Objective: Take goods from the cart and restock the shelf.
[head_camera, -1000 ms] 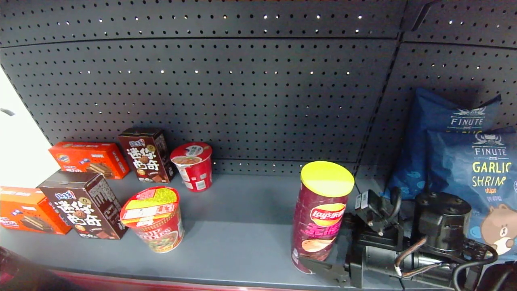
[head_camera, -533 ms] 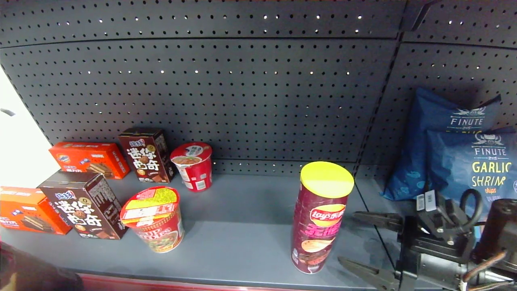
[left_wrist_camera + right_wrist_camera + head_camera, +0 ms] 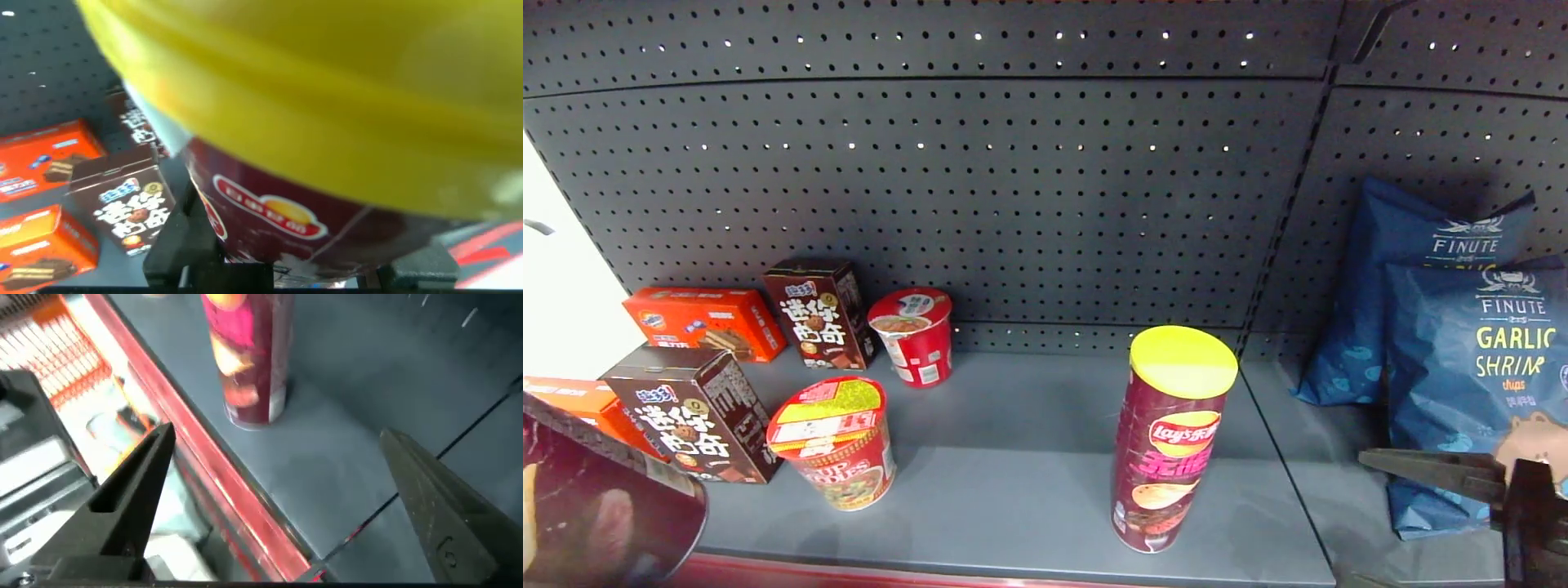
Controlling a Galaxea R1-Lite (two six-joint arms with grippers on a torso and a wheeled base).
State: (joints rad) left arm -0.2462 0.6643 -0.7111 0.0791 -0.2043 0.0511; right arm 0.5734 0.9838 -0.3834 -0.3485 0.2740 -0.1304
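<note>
A dark red chips can (image 3: 1174, 437) with a yellow lid stands upright on the grey shelf (image 3: 1013, 482), right of centre; the right wrist view shows the chips can (image 3: 249, 355) too. My right gripper (image 3: 276, 434) is open and off to the can's right, apart from it; one of its fingers (image 3: 1429, 472) shows in front of the blue bags. A second chips can (image 3: 600, 510) tilts in at the lower left, in front of the shelf. My left gripper (image 3: 301, 257) is shut on this second can (image 3: 270, 216), whose yellow lid (image 3: 327, 73) looms close.
Brown boxes (image 3: 698, 412), orange boxes (image 3: 707, 318) and two red noodle cups (image 3: 837, 441) stand on the shelf's left part. Blue snack bags (image 3: 1462, 343) lean at the right. A perforated back panel (image 3: 1013, 204) closes the rear. Free room lies between the cups and the standing can.
My right gripper has drawn back from the standing can to the right. The second can has risen into view at the lower left.
</note>
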